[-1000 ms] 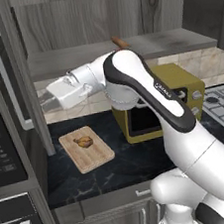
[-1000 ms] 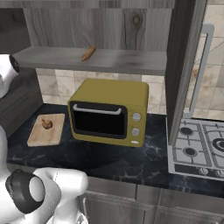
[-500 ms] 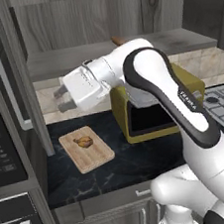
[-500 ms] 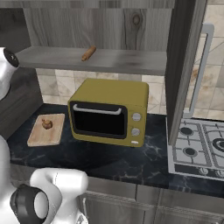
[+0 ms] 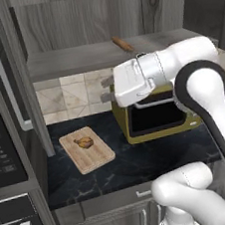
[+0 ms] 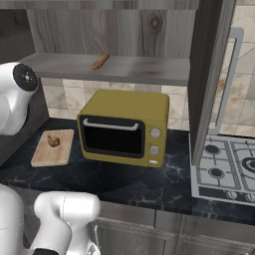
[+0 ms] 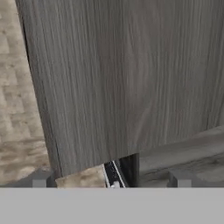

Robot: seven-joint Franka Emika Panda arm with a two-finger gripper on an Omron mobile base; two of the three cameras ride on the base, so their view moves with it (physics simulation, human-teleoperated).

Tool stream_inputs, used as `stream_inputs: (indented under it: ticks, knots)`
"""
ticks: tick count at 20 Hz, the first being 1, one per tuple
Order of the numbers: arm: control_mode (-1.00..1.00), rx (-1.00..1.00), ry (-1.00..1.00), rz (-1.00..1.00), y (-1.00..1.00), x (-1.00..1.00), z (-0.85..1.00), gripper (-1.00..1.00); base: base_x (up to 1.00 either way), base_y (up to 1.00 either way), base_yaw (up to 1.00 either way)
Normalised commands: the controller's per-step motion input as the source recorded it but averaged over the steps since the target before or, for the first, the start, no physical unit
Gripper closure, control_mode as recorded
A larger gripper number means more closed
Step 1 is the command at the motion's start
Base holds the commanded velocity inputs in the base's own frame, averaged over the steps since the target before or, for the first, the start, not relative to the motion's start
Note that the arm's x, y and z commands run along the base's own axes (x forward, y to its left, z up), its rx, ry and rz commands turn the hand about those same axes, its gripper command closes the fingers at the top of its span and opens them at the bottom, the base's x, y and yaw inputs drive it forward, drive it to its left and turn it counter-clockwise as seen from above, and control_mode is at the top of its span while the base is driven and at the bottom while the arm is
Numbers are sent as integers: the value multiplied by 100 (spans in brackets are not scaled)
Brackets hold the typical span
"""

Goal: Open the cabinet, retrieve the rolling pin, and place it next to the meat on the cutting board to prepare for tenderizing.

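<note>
The cabinet stands open, its left door (image 5: 16, 72) and right door (image 6: 211, 74) swung out. On its grey shelf (image 5: 77, 59) lies the light-wood rolling pin (image 5: 123, 44), also seen at an angle on the shelf (image 6: 100, 61). Below on the counter, the cutting board (image 5: 87, 150) carries the small golden-brown meat (image 5: 84, 142). My gripper (image 5: 104, 89) hovers under the shelf in front of the toaster oven, pointing left, open and empty. In the hand view the gripper (image 7: 111, 179) faces a dark wood-grain door panel (image 7: 122, 78), with fingertips (image 7: 41, 178) wide apart.
A mustard-yellow toaster oven (image 6: 124, 127) sits on the dark counter right of the board. A gas stove (image 6: 224, 169) lies at the far right. A built-in oven column (image 5: 4, 149) stands at the left. The right door's silver handle (image 6: 231, 74) juts forward.
My hand has swung to the right, from above the board's left side to in front of the toaster oven. The fingers stayed open. Rolling pin, board and meat have not moved.
</note>
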Motion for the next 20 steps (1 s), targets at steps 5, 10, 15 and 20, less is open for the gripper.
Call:
stream_inputs:
  ticks: [5, 10, 15, 20]
  knots:
    - [-100, 0, 2, -42, -94, 0, 9, -100, 0, 0, 0]
    - [-100, 0, 7, -42, -89, 0, 13, -100, 0, 0, 0]
    - [-100, -1, 11, -44, -72, 15, 16, -100, 0, 0, 0]
    - [-100, -4, 10, -41, -51, 30, 10, -100, 0, 0, 0]
